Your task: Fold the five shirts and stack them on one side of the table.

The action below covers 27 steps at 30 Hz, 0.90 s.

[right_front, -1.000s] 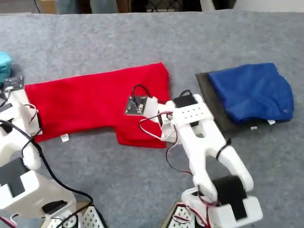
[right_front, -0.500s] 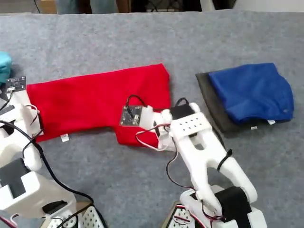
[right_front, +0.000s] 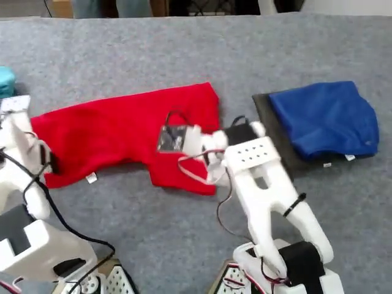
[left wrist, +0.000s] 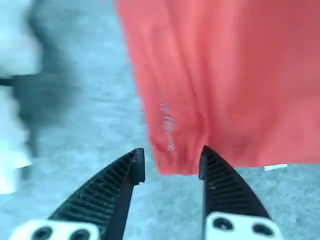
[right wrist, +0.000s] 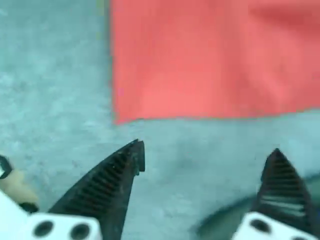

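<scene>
Red shirt (right_front: 116, 131) lies L-shaped on felt tbl (right_front: 184, 49).

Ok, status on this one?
Left gripper open, straddling red shirt corner. Right gripper open over grey table beside its edge. Folded blue shirt stacked apart, not obstructing.

1. The red shirt (right_front: 122, 131) lies flat in a long band. One corner sits at the parted tips of the left gripper (left wrist: 170, 162), and an edge lies just ahead of the wide-open right gripper (right wrist: 205, 150).
2. The blue shirt (right_front: 324, 116) lies folded on a dark shirt (right_front: 278, 141), well apart from the right gripper on the side away from the left one.
</scene>
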Each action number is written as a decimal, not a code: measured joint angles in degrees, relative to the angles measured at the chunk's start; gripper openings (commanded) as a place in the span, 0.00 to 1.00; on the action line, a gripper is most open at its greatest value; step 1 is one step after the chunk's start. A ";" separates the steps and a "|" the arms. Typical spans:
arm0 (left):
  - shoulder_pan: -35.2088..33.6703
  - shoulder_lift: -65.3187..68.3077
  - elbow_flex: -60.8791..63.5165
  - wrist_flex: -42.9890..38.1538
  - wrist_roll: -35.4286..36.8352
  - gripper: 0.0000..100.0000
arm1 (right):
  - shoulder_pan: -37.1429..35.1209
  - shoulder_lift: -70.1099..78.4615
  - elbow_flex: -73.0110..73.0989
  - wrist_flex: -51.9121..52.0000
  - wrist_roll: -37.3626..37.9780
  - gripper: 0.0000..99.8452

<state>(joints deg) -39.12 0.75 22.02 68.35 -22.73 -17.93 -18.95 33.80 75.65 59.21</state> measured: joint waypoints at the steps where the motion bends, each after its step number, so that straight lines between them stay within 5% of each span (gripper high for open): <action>1: -0.79 0.00 -2.02 1.41 0.00 0.21 | 0.79 0.00 -1.76 0.00 0.00 0.26; 9: -3.78 0.00 -14.07 8.53 0.53 0.19 | 3.34 0.00 -9.14 -0.18 -1.23 0.01; 13: -0.97 0.00 -17.58 6.68 7.38 0.02 | 3.34 3.34 -14.24 -5.98 -9.05 0.01; 19: 5.36 2.11 -13.36 -11.34 25.41 0.03 | 3.34 21.80 -30.07 -12.84 -23.65 0.02; 27: 6.33 16.79 -6.24 -40.44 27.60 0.03 | 2.73 55.65 -61.45 -12.92 -32.70 0.02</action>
<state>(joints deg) -32.79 17.54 15.78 27.91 4.88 -15.21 36.70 -27.65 62.73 26.51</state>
